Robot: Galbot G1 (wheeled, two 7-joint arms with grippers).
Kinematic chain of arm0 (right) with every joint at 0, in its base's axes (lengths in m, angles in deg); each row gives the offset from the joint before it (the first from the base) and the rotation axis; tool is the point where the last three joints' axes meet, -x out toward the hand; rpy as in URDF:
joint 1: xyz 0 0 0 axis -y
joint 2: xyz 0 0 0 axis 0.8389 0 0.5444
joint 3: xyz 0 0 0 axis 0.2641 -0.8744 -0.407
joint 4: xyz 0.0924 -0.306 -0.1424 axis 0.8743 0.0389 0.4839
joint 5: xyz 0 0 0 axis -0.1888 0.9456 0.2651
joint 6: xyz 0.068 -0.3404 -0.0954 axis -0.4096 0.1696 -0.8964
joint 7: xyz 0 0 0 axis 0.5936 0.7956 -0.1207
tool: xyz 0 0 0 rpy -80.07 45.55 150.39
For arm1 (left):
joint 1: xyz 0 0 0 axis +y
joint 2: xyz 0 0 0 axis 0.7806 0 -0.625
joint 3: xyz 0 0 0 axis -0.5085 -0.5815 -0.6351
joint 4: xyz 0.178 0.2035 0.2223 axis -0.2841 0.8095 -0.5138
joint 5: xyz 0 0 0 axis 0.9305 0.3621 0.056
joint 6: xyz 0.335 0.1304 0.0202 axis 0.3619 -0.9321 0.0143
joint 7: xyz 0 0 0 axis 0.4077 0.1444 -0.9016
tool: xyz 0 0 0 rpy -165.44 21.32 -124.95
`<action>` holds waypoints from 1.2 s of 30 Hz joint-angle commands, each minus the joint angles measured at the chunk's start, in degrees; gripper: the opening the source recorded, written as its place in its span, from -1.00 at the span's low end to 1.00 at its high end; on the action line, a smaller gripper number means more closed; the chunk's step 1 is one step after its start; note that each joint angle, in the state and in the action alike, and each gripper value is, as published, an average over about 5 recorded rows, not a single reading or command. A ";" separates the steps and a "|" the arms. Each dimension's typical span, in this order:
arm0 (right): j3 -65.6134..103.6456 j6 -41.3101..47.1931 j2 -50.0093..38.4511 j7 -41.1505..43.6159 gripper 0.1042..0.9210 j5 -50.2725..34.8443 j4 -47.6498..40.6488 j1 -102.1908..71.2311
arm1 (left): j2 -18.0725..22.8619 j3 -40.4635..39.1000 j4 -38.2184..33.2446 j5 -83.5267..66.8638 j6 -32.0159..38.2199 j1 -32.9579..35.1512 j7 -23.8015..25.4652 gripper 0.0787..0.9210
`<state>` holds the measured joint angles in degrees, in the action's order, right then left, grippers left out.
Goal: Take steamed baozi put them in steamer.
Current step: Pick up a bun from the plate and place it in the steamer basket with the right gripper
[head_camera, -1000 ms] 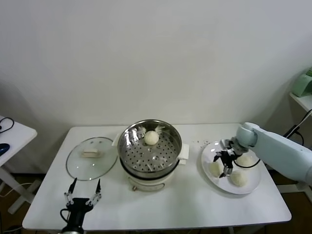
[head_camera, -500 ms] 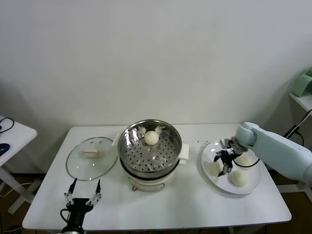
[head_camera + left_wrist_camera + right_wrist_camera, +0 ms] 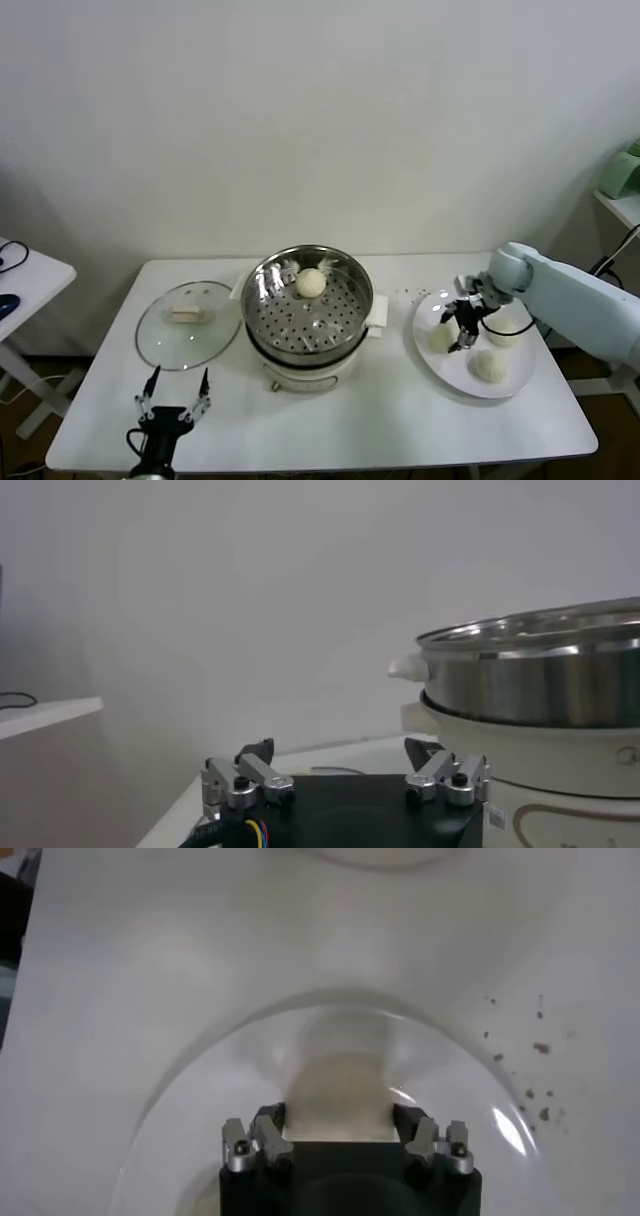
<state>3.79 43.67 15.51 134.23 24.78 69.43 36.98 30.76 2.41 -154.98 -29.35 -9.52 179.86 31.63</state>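
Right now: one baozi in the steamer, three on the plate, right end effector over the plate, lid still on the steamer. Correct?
Not quite. The glass lid is off, lying flat on the table left of the steamer, as the head view shows. The rest holds: one baozi inside, three on the plate, right end effector over it.

The left gripper (image 3: 345, 780) sat low at the near edge of the view with its two fingers (image 3: 245, 778) spread wide apart, nothing between them. Just beyond its far finger rose the steamer (image 3: 535, 670), its shiny steel basket resting on the white cooker base (image 3: 540, 765). A small white handle (image 3: 408, 667) jutted from the steamer's rim toward the plain wall (image 3: 250, 590).
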 commanded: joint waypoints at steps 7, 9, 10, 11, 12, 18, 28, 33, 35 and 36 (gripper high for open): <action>-20.99 2.28 4.67 0.73 0.45 -25.50 0.01 29.63 | -0.31 -0.66 -0.69 0.40 -1.29 -0.05 -0.07 0.77; -23.61 2.52 6.59 0.92 0.45 -30.01 -0.08 33.51 | -0.28 -0.98 -0.73 0.73 -1.50 -0.24 -0.39 0.77; -24.83 2.65 7.51 0.90 0.45 -31.99 0.00 35.11 | -0.21 -1.13 -0.75 0.86 -1.61 -0.34 -0.57 0.77; -25.72 2.84 8.42 0.78 0.45 -33.67 0.31 36.29 | -0.13 -1.30 -0.76 1.00 -1.70 -0.42 -0.78 0.77; -26.45 3.14 9.38 0.63 0.45 -35.22 0.90 37.40 | -0.03 -1.46 -0.78 1.13 -1.78 -0.49 -0.97 0.77; -27.05 6.68 15.65 -1.38 0.45 -42.63 6.96 40.35 | -0.25 -2.07 -0.77 1.44 -2.08 -0.59 -1.62 0.77; -24.28 9.35 30.13 -5.43 0.45 -45.04 5.47 32.86 | -0.39 -3.01 -1.90 2.77 -4.67 -0.69 -2.29 0.77; -24.06 9.46 34.58 -6.02 0.45 -43.92 2.24 28.26 | -0.30 -3.36 -2.28 3.08 -4.67 -0.49 -2.33 0.77; -24.14 9.45 35.73 -6.06 0.45 -43.58 1.06 26.92 | -0.26 -3.36 -2.27 3.08 -4.63 -0.48 -2.34 0.77; -24.35 9.45 36.28 -6.00 0.45 -43.50 0.49 26.40 | -0.26 -3.33 -2.25 3.07 -4.60 -0.46 -2.34 0.77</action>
<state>-19.94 52.12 44.21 129.43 -16.22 71.78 66.47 30.48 -0.81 -157.03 -26.53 -13.51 179.37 29.42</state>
